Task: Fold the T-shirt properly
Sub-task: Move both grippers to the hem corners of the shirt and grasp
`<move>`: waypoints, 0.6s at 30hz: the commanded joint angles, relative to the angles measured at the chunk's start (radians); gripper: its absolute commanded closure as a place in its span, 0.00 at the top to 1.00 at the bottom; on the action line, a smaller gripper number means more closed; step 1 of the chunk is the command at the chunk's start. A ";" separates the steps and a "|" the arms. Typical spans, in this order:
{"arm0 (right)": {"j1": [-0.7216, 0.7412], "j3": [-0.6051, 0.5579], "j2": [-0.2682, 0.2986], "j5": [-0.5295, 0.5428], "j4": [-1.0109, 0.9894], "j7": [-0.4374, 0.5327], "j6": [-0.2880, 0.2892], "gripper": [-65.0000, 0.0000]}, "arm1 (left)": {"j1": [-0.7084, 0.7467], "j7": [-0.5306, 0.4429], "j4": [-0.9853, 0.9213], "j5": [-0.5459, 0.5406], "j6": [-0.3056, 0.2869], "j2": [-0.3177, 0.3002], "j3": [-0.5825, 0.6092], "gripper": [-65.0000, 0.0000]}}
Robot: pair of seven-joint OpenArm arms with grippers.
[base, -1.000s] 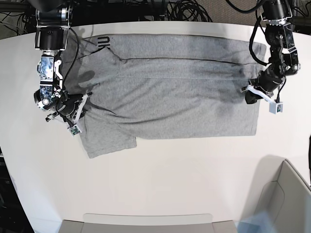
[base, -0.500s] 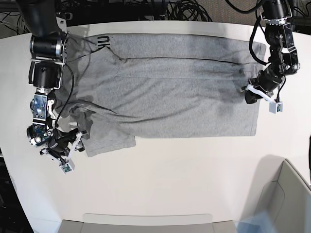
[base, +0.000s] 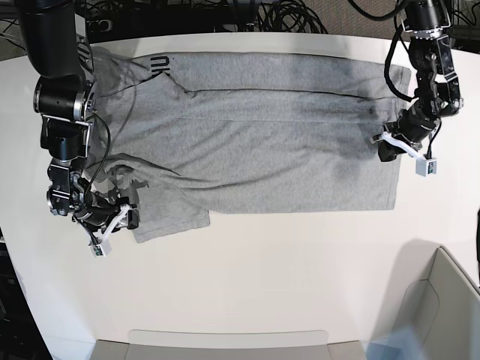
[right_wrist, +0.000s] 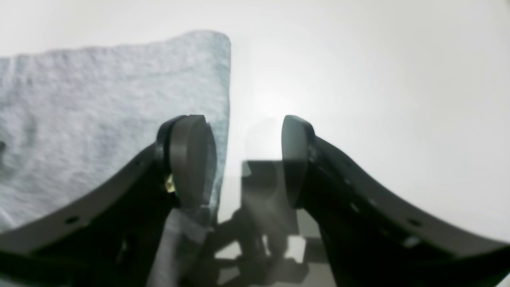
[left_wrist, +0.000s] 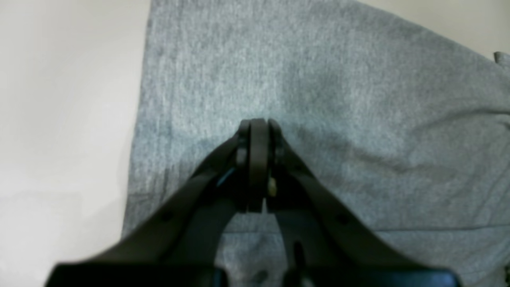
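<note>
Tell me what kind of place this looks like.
Probably a robotics lab or test bench, not a home. Two black robot arms work over a plain white table, a large heather-grey cotton T-shirt is spread flat on it, and a tangle of black cables lies behind.

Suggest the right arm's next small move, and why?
Probably shift the right claw sideways back over the sleeve edge and close. Its jaws stand open, one pad over the fabric, the other over bare table, holding nothing.
</note>
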 commanded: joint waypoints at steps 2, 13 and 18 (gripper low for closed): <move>0.017 -0.011 -0.021 -0.005 0.002 -0.018 0.011 0.47 | -0.011 -0.016 0.017 -0.011 -0.007 -0.015 -0.007 0.00; 0.012 -0.081 -0.054 0.000 0.008 -0.121 0.123 0.47 | -0.171 -0.017 0.009 -0.009 -0.004 -0.015 -0.016 0.38; 0.017 -0.083 -0.050 -0.003 0.008 -0.124 0.123 0.47 | -0.292 -0.017 -0.176 -0.008 -0.006 -0.037 -0.004 0.49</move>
